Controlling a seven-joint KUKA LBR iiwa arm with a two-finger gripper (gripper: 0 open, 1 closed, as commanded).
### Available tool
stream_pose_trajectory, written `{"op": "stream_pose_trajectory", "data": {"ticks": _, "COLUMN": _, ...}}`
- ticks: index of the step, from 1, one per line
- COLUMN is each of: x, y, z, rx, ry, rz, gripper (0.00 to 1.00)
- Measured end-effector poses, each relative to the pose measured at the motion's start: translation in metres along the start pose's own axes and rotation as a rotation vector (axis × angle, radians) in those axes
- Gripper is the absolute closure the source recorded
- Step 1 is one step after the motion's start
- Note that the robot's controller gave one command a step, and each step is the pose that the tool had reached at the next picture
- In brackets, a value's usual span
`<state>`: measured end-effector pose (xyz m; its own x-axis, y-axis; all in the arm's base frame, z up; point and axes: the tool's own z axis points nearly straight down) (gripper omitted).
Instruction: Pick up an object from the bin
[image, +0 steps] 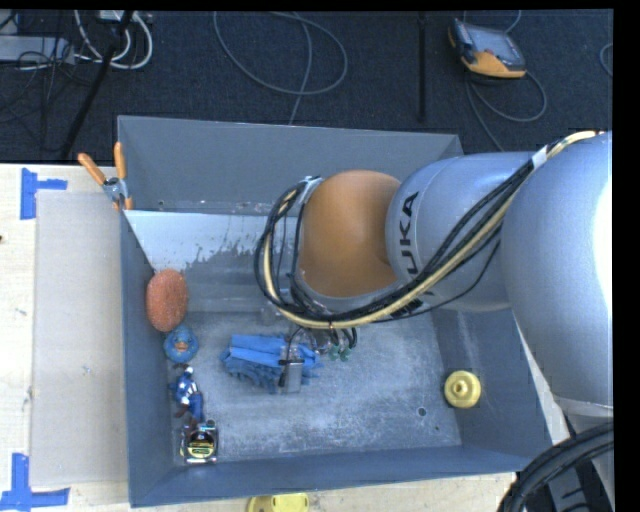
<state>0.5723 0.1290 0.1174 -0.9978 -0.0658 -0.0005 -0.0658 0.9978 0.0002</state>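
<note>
My gripper (292, 373) comes down under the orange wrist cover onto the right end of a blue, ridged plastic thing (255, 359) lying in the middle of the bin floor. Its tip touches or overlaps that blue thing. A small green piece (343, 347) lies just right of the gripper, partly under the arm's cables.
Along the left wall lie a brown-orange oval lump (167, 298), a small round blue thing (180, 346), a little blue and red figure (186, 392) and a yellow and black tape measure (199, 441). A yellow round knob (462, 389) sits at the right. The arm covers the bin's back right.
</note>
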Motion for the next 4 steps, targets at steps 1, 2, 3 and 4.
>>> {"op": "stream_pose_trajectory", "data": {"ticks": 1, "x": 0.0030, "y": 0.0091, "z": 0.0490, "rx": 0.000, "ry": 0.002, "rz": -0.053, "gripper": 0.00}}
{"op": "stream_pose_trajectory", "data": {"ticks": 2, "x": 0.0025, "y": 0.0122, "z": 0.0496, "rx": -0.001, "ry": 0.001, "rz": 0.035, "gripper": 1.00}}
{"op": "stream_pose_trajectory", "data": {"ticks": 3, "x": 0.0025, "y": 0.0117, "z": 0.0494, "rx": 0.000, "ry": 0.001, "rz": 0.047, "gripper": 1.00}}
{"op": "stream_pose_trajectory", "data": {"ticks": 4, "x": 0.0040, "y": 0.0114, "z": 0.0443, "rx": 0.001, "ry": 0.006, "rz": 0.050, "gripper": 1.00}}
